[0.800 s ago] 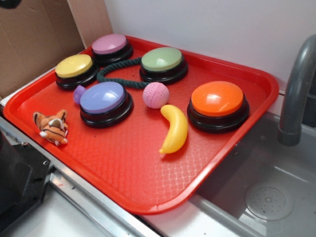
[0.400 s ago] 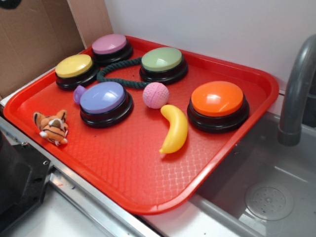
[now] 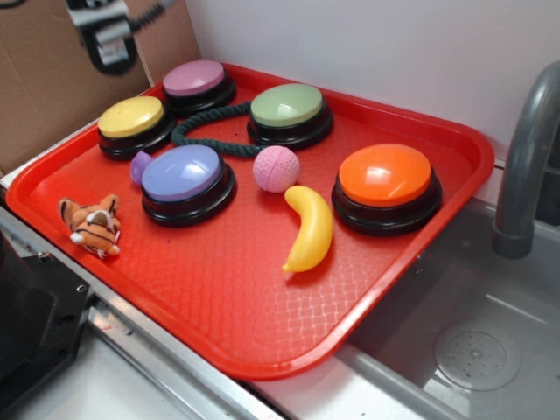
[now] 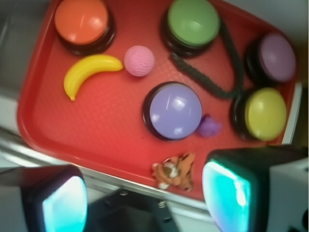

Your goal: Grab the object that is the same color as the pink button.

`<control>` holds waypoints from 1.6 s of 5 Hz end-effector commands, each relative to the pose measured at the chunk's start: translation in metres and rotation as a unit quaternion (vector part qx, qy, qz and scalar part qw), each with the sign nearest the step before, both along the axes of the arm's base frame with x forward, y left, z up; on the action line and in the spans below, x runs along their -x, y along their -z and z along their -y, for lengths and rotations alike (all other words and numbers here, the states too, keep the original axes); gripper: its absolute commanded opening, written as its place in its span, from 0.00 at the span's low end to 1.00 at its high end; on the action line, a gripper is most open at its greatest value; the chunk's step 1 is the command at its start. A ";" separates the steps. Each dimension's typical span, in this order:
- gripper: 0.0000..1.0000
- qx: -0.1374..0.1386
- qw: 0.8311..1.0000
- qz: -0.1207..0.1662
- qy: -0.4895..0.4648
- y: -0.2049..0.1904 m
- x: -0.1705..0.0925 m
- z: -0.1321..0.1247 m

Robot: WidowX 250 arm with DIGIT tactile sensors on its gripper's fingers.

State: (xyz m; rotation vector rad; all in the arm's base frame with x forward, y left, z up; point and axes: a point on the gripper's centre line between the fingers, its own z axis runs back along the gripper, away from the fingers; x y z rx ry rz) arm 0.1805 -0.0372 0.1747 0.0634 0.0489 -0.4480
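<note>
The small pink textured ball point(image 3: 276, 168) lies on the red tray point(image 3: 262, 297) between the lavender-blue button and the orange button; it also shows in the wrist view point(image 4: 139, 61). The pink-mauve button point(image 3: 194, 79) stands at the tray's far left corner and shows in the wrist view point(image 4: 276, 57). My gripper point(image 3: 103, 35) hangs high above the tray's far left, away from the ball. In the wrist view the gripper point(image 4: 145, 203) is open and empty, its cyan pads point(image 4: 65, 205) wide apart over the tray's near edge.
On the tray are a yellow banana point(image 3: 310, 229), a lavender-blue button point(image 3: 184, 173), an orange button point(image 3: 385, 175), a green button point(image 3: 287, 105), a yellow button point(image 3: 131, 116), a dark rope point(image 3: 197, 131), a small purple item point(image 3: 139, 166) and a tiger toy point(image 3: 91, 225). A faucet point(image 3: 525, 157) and sink point(image 3: 472, 350) are at the right.
My gripper has come into the exterior view at the top left. Nothing on the tray has moved.
</note>
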 end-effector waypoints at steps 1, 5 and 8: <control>1.00 0.052 0.968 0.061 0.238 0.053 -0.057 0.026; 1.00 0.128 0.871 0.096 0.465 0.128 -0.086 0.029; 0.00 0.098 0.932 0.048 0.345 0.087 -0.080 0.016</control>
